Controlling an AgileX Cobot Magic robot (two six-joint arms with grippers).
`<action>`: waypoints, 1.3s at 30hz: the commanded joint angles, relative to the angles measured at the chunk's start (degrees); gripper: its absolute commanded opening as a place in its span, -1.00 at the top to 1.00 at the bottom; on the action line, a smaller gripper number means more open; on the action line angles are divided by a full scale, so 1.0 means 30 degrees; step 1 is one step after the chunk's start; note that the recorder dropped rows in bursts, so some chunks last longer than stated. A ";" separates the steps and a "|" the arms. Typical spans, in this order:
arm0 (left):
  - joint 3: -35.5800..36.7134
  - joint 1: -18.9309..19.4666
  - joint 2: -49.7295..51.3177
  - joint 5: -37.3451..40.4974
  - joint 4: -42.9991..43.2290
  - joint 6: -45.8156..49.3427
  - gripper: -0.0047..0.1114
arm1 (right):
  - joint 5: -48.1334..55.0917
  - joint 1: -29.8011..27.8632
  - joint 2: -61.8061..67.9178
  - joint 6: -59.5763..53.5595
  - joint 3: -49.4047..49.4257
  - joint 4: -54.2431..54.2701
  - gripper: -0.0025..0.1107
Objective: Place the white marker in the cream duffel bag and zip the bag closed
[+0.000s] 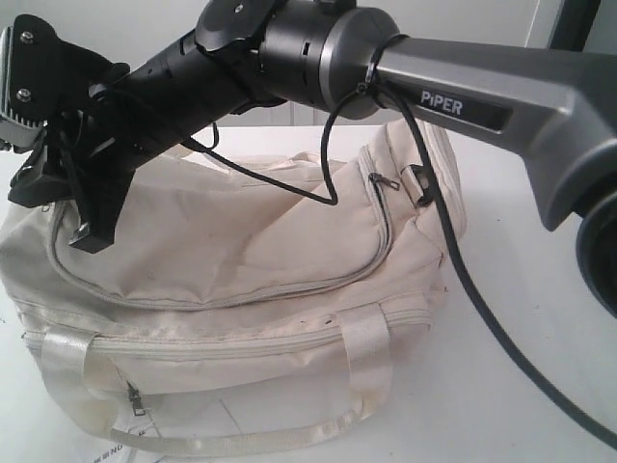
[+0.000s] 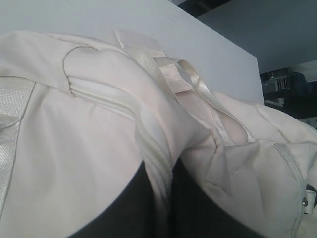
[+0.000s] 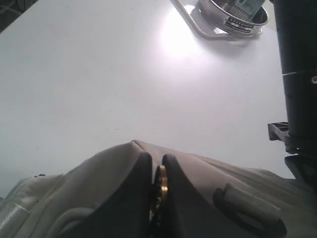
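Observation:
The cream duffel bag (image 1: pixel 251 231) lies on the white table, handles (image 1: pixel 366 362) hanging over its front. As far as I can see it, the curved flap zip is shut. My right gripper (image 1: pixel 89 231) reaches across to the bag's left end. In the right wrist view, this gripper (image 3: pixel 157 158) is shut on a gold zip pull (image 3: pixel 162 181) above the bag fabric (image 3: pixel 99 173). My left gripper (image 2: pixel 161 167) is shut on a ridge of the bag's zip seam (image 2: pixel 153 144); in the exterior view it can't be made out. The white marker is hidden.
A second zip pull (image 1: pixel 386 180) lies at the flap's right end, and a front pocket pull (image 1: pixel 135 397) hangs low. A black cable (image 1: pixel 463 280) trails over the bag's right side. A round metal tin (image 3: pixel 233 17) stands on the table (image 3: pixel 124 74) beyond.

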 commanded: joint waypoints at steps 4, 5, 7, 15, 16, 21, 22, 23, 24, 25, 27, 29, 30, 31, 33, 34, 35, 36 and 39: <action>-0.0301 0.0092 0.0142 -0.2208 -0.1477 -0.0215 0.92 | 0.4356 0.0198 -0.0319 0.0190 0.0042 0.0897 0.96; -0.0301 0.0092 0.0142 -0.2208 -0.1477 -0.0215 0.92 | 0.4419 0.0198 -0.0319 0.0190 0.0042 0.0897 0.96; -0.0301 0.0092 0.0142 -0.2206 -0.1477 -0.0273 0.92 | 0.4489 0.0198 -0.0319 0.0190 0.0042 0.0897 0.96; -0.0301 0.0284 0.0142 -0.2169 -0.1477 -0.0406 0.92 | 0.0042 0.0198 -0.0319 0.0190 0.0042 0.0523 0.96; -0.0301 0.0383 0.0142 -0.1997 -0.1427 -0.0406 0.92 | -0.0589 0.0163 -0.0319 0.0190 0.0042 0.0523 0.96; -0.0347 0.0667 0.0142 -0.1004 -0.1153 0.0161 0.45 | -0.1302 0.0163 -0.0319 0.0190 0.0042 0.0523 0.96; -0.0347 0.0667 0.0142 -0.0892 -0.1063 0.0272 0.26 | -0.1116 0.0163 -0.0319 0.0190 0.0042 0.0485 0.96; -0.0385 0.0667 0.0142 -0.0848 -0.1063 0.0556 0.05 | -0.1010 0.0163 -0.0319 0.0190 0.0042 0.0324 0.96; -0.0420 0.0667 0.0142 -0.0848 -0.1063 0.0632 -0.11 | -0.0964 0.0163 -0.0319 0.0190 0.0042 0.0108 0.96; -0.0461 0.0667 0.0142 -0.0848 -0.1026 0.0671 -0.27 | -0.0887 0.0163 -0.0319 0.0190 0.0042 -0.0041 0.96; -0.0670 0.0667 0.0142 -0.0892 -0.0586 0.0671 -0.39 | -0.0799 0.0163 -0.0319 0.0190 0.0042 -0.0314 0.96; -0.1078 0.0667 0.0070 -0.0850 0.0305 0.0575 -0.38 | -0.0842 0.0163 -0.0319 0.0190 0.0042 -0.0346 0.96; -0.1256 0.0667 -0.0029 -0.0766 0.0665 0.0526 -0.37 | -0.0873 0.0163 -0.0319 0.0190 0.0042 -0.0346 0.96; -0.1488 0.0667 -0.0138 -0.0605 0.1060 0.0428 -0.35 | -0.0987 0.0163 -0.0319 0.0190 0.0042 -0.0454 0.96; -0.2072 0.0667 -0.0387 -0.0095 0.1977 0.0107 -0.33 | -0.1305 0.0163 -0.0319 0.0190 0.0042 -0.0784 0.96; -0.2390 0.0667 -0.0505 0.0154 0.2762 -0.0252 -0.32 | -0.1503 0.0163 -0.0319 0.0190 0.0042 -0.0986 0.96; -0.2734 0.0667 -0.0661 0.0482 0.3673 -0.0761 -0.32 | -0.1698 0.0163 -0.0319 0.0190 0.0042 -0.1280 0.96; -0.3014 0.0628 -0.0750 0.0825 0.4575 -0.1418 -0.32 | -0.1862 0.0163 -0.0319 0.0190 0.0042 -0.1589 0.96; -0.3948 0.0628 -0.0929 0.2588 0.6314 -0.2900 -0.32 | -0.2040 0.0163 -0.0319 0.0190 0.0042 -0.2284 0.96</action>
